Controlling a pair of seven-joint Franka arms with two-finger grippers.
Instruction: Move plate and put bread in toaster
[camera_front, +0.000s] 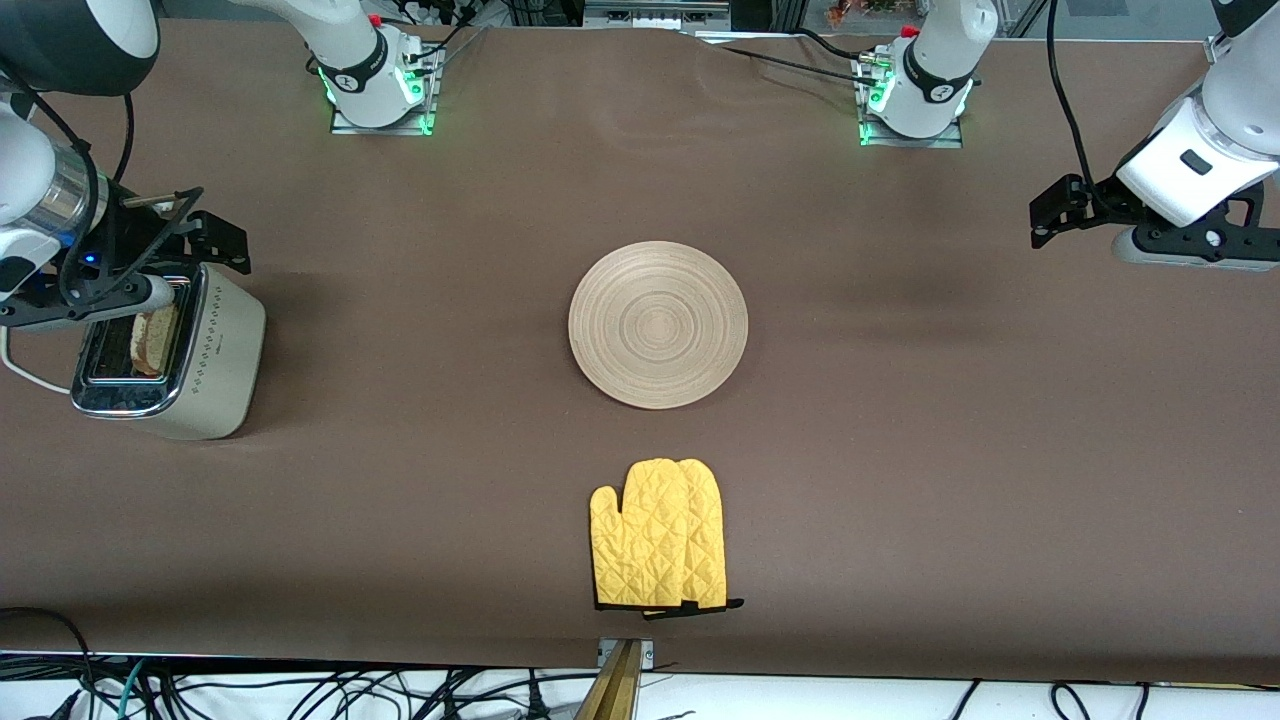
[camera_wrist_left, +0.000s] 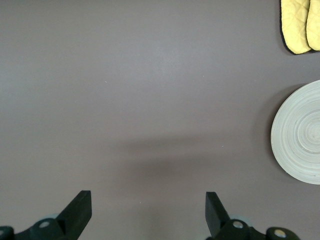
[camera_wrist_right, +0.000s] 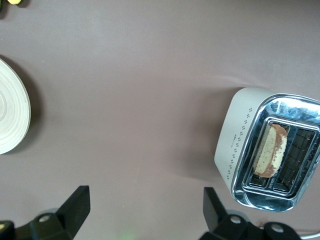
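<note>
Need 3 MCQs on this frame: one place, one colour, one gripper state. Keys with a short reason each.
1. Where is the bread?
A. on the plate
B. in a toaster slot
C. on the mitt

2. What colour is the mitt?
A. yellow
B. red
C. blue

3. How is the right gripper?
A. shut on the bread
B. shut on the plate
C. open, holding nothing

Key:
1 B, the slice stands in a slot of the toaster.
2 A, quilted yellow, nearer the front camera than the plate.
3 C, its fingers stand apart with bare table between them.

Yellow oven mitt (camera_front: 660, 535) on brown table (camera_front: 950, 450)
</note>
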